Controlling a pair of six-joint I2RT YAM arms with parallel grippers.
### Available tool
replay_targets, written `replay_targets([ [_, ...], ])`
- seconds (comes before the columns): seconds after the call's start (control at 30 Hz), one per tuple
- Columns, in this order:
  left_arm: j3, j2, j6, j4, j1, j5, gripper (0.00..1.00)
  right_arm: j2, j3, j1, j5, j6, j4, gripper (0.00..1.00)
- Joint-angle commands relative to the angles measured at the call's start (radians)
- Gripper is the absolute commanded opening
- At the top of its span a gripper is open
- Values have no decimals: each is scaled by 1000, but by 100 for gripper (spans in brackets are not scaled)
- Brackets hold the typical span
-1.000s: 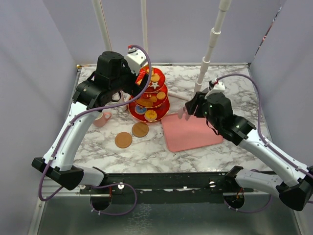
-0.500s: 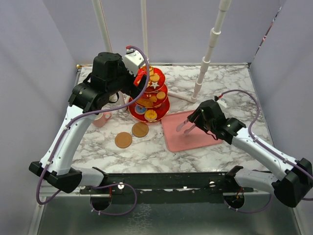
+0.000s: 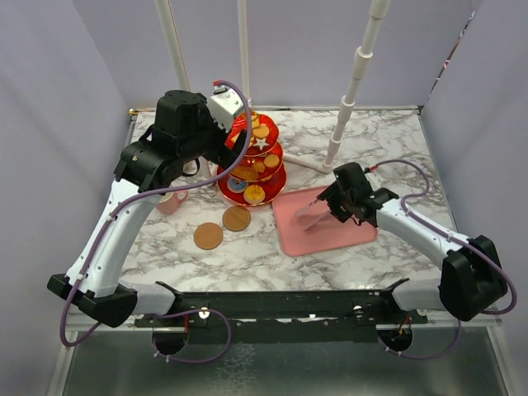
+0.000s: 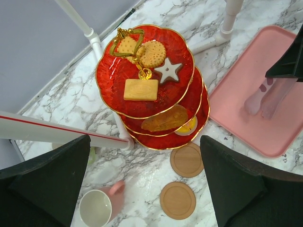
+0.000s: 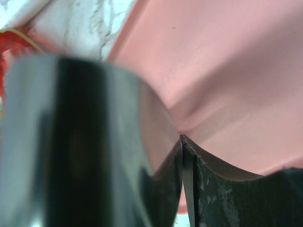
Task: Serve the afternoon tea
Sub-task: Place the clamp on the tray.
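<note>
The red three-tier stand [image 3: 256, 161] with a gold finial stands at the middle back and holds cookies; the left wrist view shows it from above [image 4: 144, 71]. My left gripper [image 3: 213, 153] hovers high beside its left, open and empty [image 4: 147, 189]. Two brown coasters [image 3: 236, 218] [image 3: 208, 236] lie in front of the stand. The pink mug [image 3: 172, 200] stands to their left, also in the left wrist view [image 4: 97, 205]. The pale green mug is mostly hidden; a green sliver [image 4: 92, 155] shows. My right gripper [image 3: 327, 204] is partly open and holds clear tongs, its tips down at the pink tray [image 5: 182, 139].
A pink tray [image 3: 334, 229] lies right of the stand. White pipe posts [image 3: 351, 91] [image 3: 172, 37] rise at the back, one close behind the tray. Grey walls close in the marble table [image 3: 272, 256] on three sides.
My right arm has stretched forward and dropped, bringing its partly open fingers down to the pink tray. The left arm has barely moved.
</note>
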Motion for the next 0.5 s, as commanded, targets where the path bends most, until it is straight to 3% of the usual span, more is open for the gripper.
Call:
replay_targets([
  [0.0, 2, -19, 12, -21, 1, 16, 99, 68, -56, -41, -68, 74, 55, 60],
  [0.17, -2, -25, 26, -20, 1, 10, 99, 125, -121, -79, -124, 130, 114, 65],
  [0.47, -3, -22, 30, -18, 1, 13, 99, 139, -116, -84, -80, 99, 129, 79],
])
